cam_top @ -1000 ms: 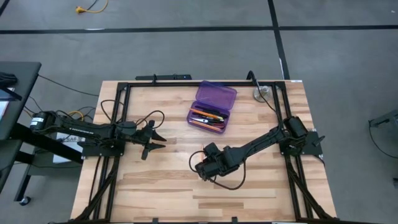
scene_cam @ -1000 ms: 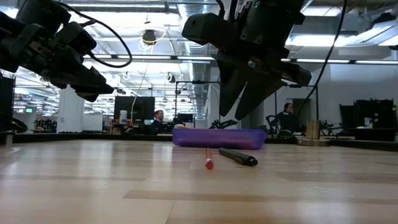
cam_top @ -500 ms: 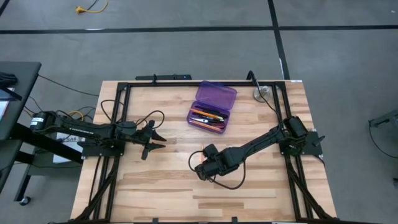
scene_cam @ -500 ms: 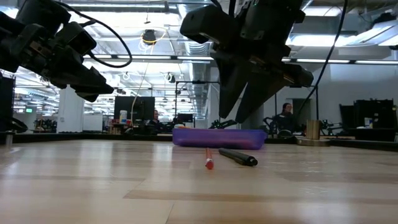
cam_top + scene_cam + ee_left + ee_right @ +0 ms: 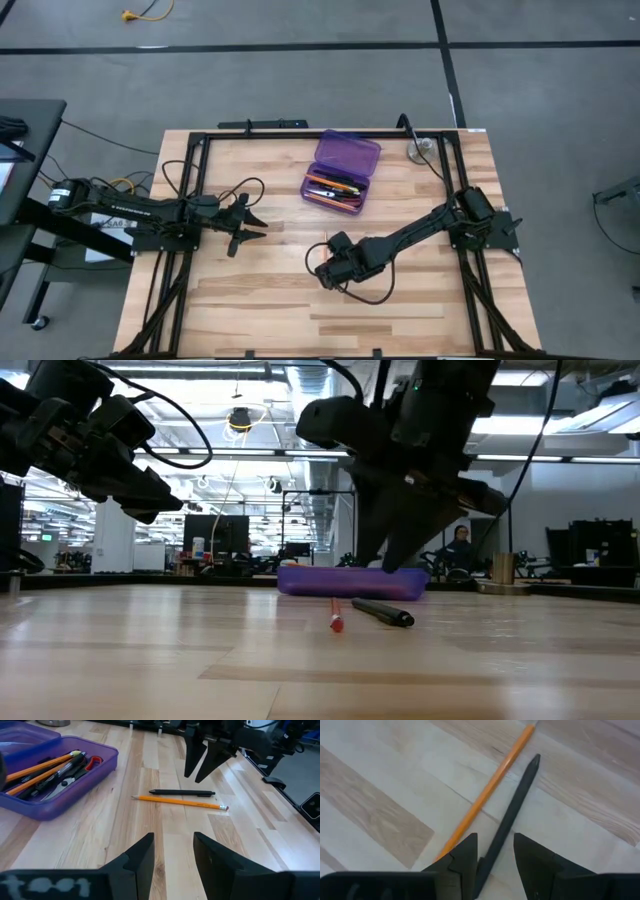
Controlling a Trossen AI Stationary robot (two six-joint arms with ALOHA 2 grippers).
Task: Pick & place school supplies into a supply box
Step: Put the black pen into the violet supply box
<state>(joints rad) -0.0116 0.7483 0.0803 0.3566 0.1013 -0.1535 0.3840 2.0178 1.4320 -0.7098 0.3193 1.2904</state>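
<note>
At frame left the left tool (image 5: 250, 222) hovers, fingers apart, empty. Upper centre sits the purple supply box (image 5: 342, 171) (lid open, supplies inside). Below it the right tool (image 5: 322, 268), fingers apart, straddles a black pen (image 5: 509, 818) beside an orange pencil (image 5: 487, 795) on the table (image 5: 260, 300).

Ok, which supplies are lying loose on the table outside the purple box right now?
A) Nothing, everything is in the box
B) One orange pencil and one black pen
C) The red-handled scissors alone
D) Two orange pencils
B: the left wrist view shows an orange pencil and a black pen side by side on the wood, below the right pincer, while the scissors sit in the purple box.
</note>
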